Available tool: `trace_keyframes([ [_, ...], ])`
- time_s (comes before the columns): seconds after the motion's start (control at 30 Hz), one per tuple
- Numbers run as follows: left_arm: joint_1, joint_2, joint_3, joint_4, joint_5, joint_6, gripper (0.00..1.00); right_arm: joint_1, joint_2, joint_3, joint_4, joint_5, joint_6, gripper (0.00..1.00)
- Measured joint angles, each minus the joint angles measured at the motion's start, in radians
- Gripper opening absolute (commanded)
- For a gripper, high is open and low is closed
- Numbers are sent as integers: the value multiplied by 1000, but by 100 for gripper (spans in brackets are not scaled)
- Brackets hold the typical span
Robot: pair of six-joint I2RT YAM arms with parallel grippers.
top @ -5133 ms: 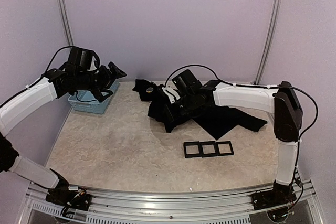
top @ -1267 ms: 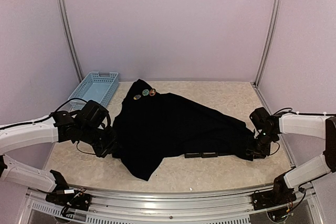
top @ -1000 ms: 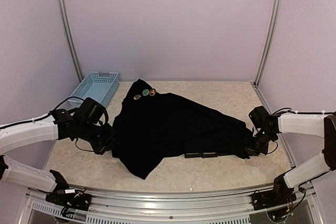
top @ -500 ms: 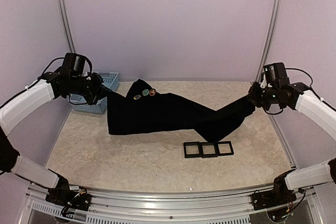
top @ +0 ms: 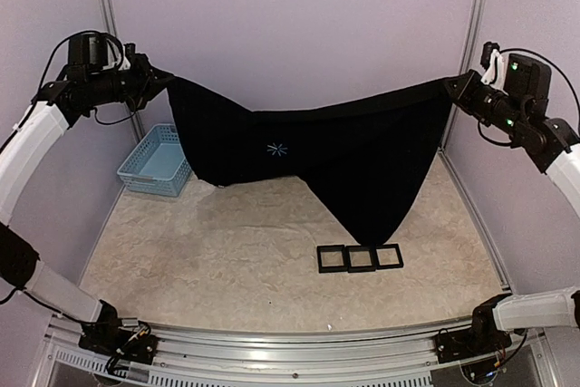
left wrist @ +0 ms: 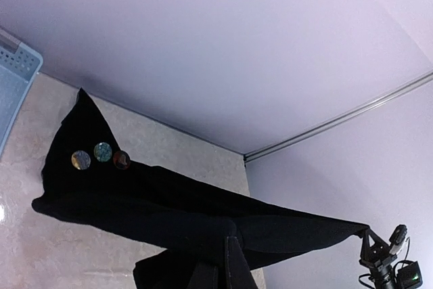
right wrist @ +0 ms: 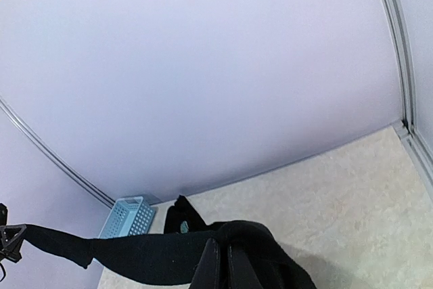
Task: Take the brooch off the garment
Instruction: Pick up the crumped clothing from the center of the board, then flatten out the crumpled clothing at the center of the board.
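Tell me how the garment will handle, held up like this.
Probably very floppy: the garment sags between the left tool and the right tool and droops to a point. Likely light for its size, since two pinches at its edges carry it. It may swing if moved fast, as most of it hangs unsupported.

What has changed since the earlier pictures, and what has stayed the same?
Both hands rose and moved apart: the left hand up and leftward, the right hand up and rightward. Each is shut on an edge of the garment, which lay on the table a second ago and now hangs stretched between them. The basket and the three black frames stayed in place.
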Motion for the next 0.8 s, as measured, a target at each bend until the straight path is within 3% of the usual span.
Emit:
trace_keyframes([
  [0.13,9,-94,19,3,5,48,0,0,9,158,-23,-10,-77,0],
  [0.4,14,-223,230,21,37,136,0,3,3,454,-63,-39,-213,0],
  [0.8,14,-231,342,27,33,201,0,3,-21,531,-150,21,-249,0],
])
